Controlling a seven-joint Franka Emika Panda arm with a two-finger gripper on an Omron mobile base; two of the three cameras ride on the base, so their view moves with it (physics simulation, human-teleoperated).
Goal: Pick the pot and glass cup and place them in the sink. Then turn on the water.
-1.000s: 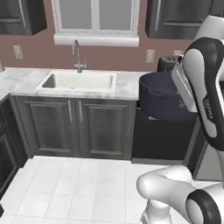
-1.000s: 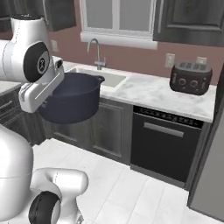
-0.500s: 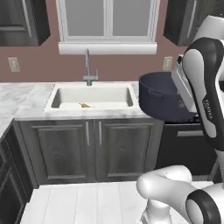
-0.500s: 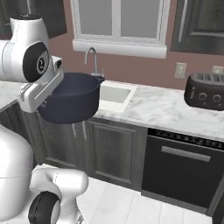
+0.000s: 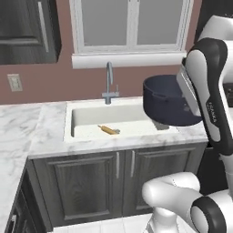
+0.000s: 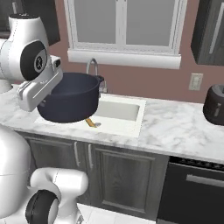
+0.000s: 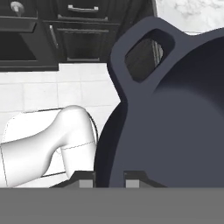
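Note:
The wide dark navy pot (image 5: 166, 101) (image 6: 70, 97) hangs in the air above counter height, in front of the white sink (image 5: 68, 132) (image 6: 131, 127). My gripper (image 7: 109, 181) is shut on the pot's rim, one finger on each side of the wall. In the hand view the pot (image 7: 175, 109) looms large with one loop handle at the top. In the left base view the pot overlaps the sink's right end. The grey gooseneck faucet (image 5: 109, 82) (image 6: 92, 65) stands behind the basin with no water running. The glass cup is out of view.
A small yellowish utensil (image 5: 108, 130) (image 6: 90, 122) lies in the basin. A dark toaster (image 6: 215, 105) sits on the counter at the right, above a dishwasher front (image 6: 192, 183). Dark cabinet doors (image 5: 118, 182) run below the marble counter (image 5: 27, 132), with a window behind.
The whole picture has shifted: the base has driven along the counter, so the sink now lies in front of me. The pot stays in my grip, unchanged relative to the arm.

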